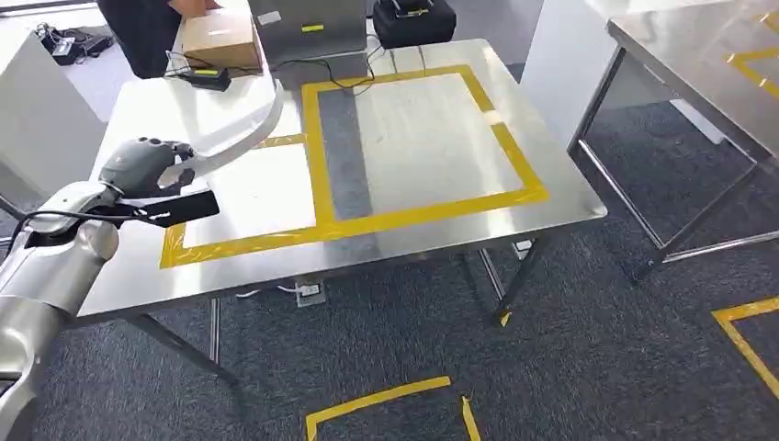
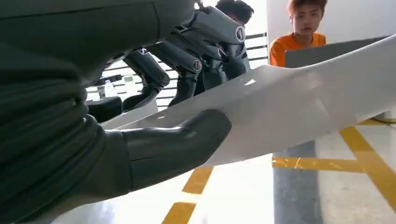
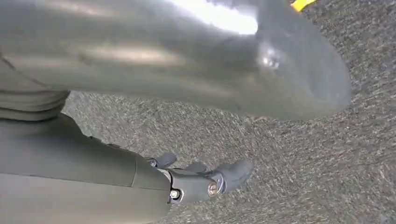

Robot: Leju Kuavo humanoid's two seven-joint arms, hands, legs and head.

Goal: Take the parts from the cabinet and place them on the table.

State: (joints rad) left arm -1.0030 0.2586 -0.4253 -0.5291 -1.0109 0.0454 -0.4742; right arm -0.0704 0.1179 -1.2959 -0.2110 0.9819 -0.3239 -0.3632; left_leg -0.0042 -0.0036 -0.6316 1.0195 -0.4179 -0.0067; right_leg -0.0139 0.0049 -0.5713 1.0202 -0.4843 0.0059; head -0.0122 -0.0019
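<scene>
A: What's hard to read here?

B: The left robot hand (image 1: pixel 152 167) hides the near end of the white curved part (image 1: pixel 246 136), so how the part ends there can't be told. In the left wrist view the thumb (image 2: pixel 184 142) presses under the part (image 2: pixel 299 100) and the dark fingers (image 2: pixel 205 56) wrap over it, so it is firmly held. The far tip runs out of that picture.

A: Where is the part?

B: Above the left side of the desk (image 1: pixel 551 197), rising away from the hand over the yellow tape outline (image 1: pixel 418 216). Whether any of it touches the steel I cannot tell.

A: And the right robot hand (image 3: pixel 201 179)?

B: It hangs over grey carpet (image 3: pixel 289 168), fingers loosely extended with nothing in them; a blurred silver arm section covers much of that view.

A: What else is around?

B: At the desk's far edge sit a cardboard box (image 1: pixel 219 39), a grey metal case (image 1: pixel 308 37) and a black bag (image 1: pixel 413 18), with a person partly cut off behind. A second steel table (image 1: pixel 698 55) stands to the right.
</scene>
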